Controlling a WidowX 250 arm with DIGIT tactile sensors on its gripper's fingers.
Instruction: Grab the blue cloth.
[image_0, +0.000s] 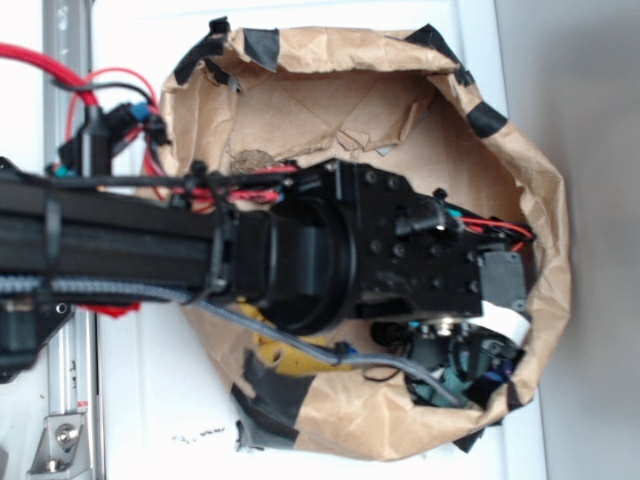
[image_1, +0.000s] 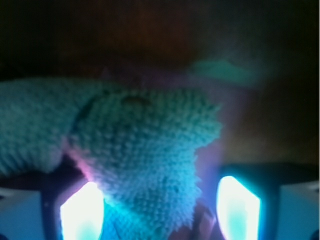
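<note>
In the exterior view we see the black arm (image_0: 300, 250) reaching from the left into a crumpled brown paper bag (image_0: 400, 120) that has black tape patches on its rim. The bag lies on a white bench (image_0: 140, 420). The gripper (image_0: 470, 375) is deep inside the bag at its lower right side, mostly hidden by the wrist body, and a bit of yellow cloth (image_0: 275, 355) shows under the arm.

In the wrist view the blue cloth (image_1: 145, 160) fills the middle; it is fuzzy and folded, and a fold of it hangs down between the two fingers (image_1: 82, 212), which glow bright at left and right. The fingers stand apart with the cloth in the gap; we cannot tell if they already press on it
</note>
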